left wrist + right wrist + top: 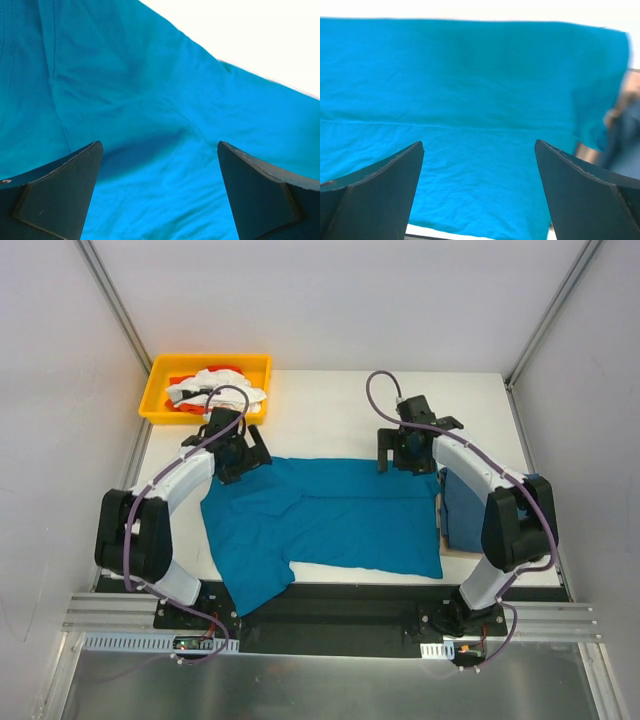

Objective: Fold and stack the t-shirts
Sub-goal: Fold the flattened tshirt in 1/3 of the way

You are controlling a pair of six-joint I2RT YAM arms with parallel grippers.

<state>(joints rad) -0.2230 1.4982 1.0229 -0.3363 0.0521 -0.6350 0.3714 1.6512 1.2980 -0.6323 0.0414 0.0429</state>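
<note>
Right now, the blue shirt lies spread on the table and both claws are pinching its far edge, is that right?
Not quite: nothing is pinched. The left gripper and right gripper both stand open over the t-shirt, as each wrist view shows: fingers wide apart, with the cloth lying loose below them. The shirt is indeed spread on the table.

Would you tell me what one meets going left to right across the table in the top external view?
Black two-finger left gripper → black two-finger right gripper → folded blue cloth t-shirt. The spread teal t-shirt and the yellow plastic bin overlap these, so both are omitted.
</note>
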